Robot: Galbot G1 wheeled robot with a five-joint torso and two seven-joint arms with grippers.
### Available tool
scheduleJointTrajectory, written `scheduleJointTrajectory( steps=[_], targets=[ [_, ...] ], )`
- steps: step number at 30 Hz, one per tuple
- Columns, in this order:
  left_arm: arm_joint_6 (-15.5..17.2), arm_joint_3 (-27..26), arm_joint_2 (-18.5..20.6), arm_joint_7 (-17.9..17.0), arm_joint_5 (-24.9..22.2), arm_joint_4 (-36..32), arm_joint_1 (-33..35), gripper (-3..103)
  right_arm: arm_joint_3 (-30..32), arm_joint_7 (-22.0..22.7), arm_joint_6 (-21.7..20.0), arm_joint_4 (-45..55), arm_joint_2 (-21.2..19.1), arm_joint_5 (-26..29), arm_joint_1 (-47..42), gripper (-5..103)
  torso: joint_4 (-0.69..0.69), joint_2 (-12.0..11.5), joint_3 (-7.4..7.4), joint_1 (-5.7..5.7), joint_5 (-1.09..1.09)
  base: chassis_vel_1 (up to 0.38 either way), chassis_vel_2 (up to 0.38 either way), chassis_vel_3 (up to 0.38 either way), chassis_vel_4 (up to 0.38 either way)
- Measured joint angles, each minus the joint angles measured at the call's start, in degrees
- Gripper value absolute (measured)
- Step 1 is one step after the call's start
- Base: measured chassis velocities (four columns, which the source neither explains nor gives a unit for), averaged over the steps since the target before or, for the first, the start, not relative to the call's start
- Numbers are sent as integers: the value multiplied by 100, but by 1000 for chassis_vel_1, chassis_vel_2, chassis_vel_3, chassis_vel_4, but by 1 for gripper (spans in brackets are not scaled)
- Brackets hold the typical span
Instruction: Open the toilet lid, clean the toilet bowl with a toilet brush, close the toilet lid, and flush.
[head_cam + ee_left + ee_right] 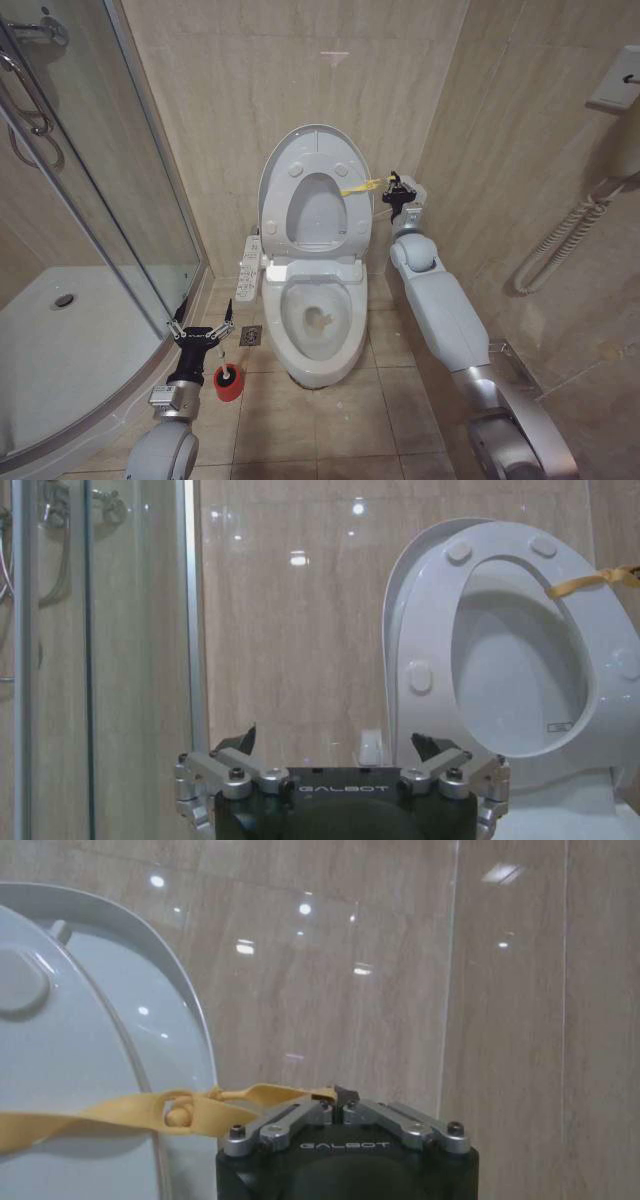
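Progress: the toilet lid (312, 190) stands raised against the far wall with the seat ring (318, 215); brushing, closing and flushing remain. The right gripper (397, 187), arm extended, is pinched closed on the yellow strap (360, 187). The left gripper (203, 327), jaws spread, hovers near-left above the toilet brush (229, 381).

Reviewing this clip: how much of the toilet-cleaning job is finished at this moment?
Done: the toilet lid stands raised against the wall, the toilet bowl exposed. In hand: the right gripper is shut on the yellow strap at the lid's edge. Left: the toilet brush sits on the floor by the open left gripper, so scrubbing, closing and flushing remain.
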Motion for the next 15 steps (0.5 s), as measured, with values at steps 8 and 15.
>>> scheduleJointTrajectory(
  steps=[8, 15],
  targets=[
    [0, 0, 0, 0, 0, 0, 0, 100, 0, 7, 7, -91, 27, -10, 69, 1, 0, 0, 0, 0, 0, 0, 0, 0, 0],
    [0, 0, 0, 0, 0, 0, 0, 100, -5, 25, -25, -10, -28, 3, 20, 1, 0, 0, 0, 0, 0, 0, 0, 0, 0]
  ],
)
